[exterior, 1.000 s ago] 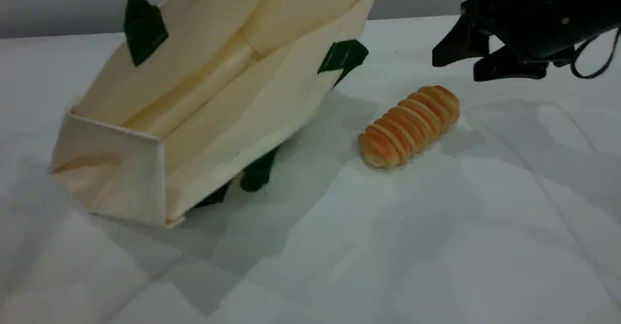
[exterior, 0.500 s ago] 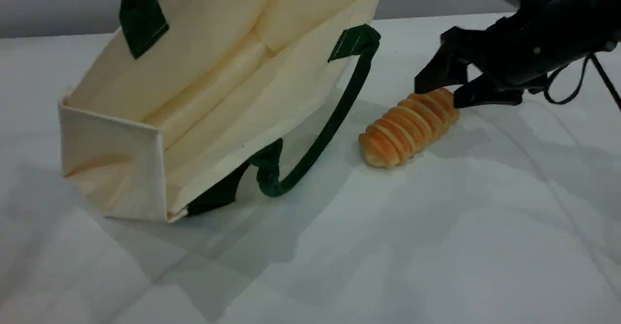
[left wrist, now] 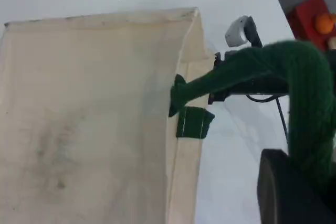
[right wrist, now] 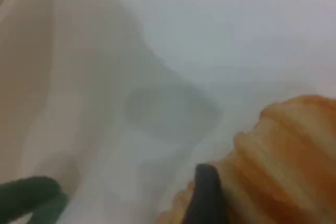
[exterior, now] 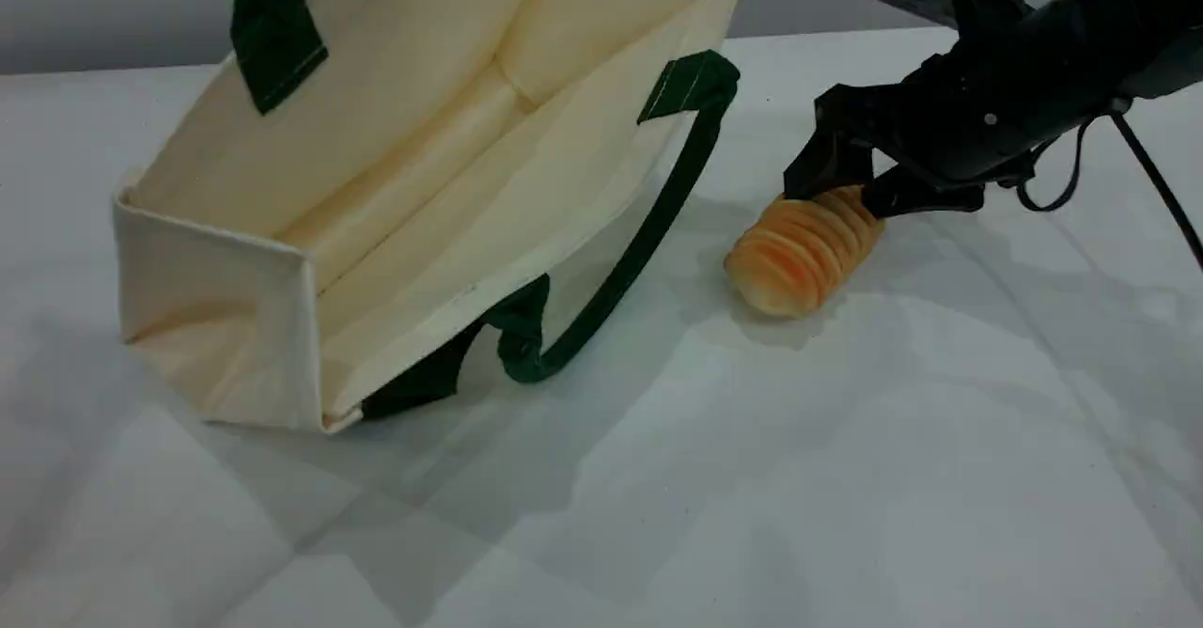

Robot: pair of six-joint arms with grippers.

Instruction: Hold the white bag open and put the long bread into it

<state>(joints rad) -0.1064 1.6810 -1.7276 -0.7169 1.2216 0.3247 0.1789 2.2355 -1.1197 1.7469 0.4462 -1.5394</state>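
Between right tool prongs (spread): long bread

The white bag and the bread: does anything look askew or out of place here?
The white bag is not upright: it leans over, mouth raised by one green handle held in the left gripper. The long bread lies askew, one end under the right gripper. Nothing looks spilled or damaged.

No text, label, brand, number or sign can be read in any view — the bag shows plain cream cloth. The bread and the counter bear no marking either.
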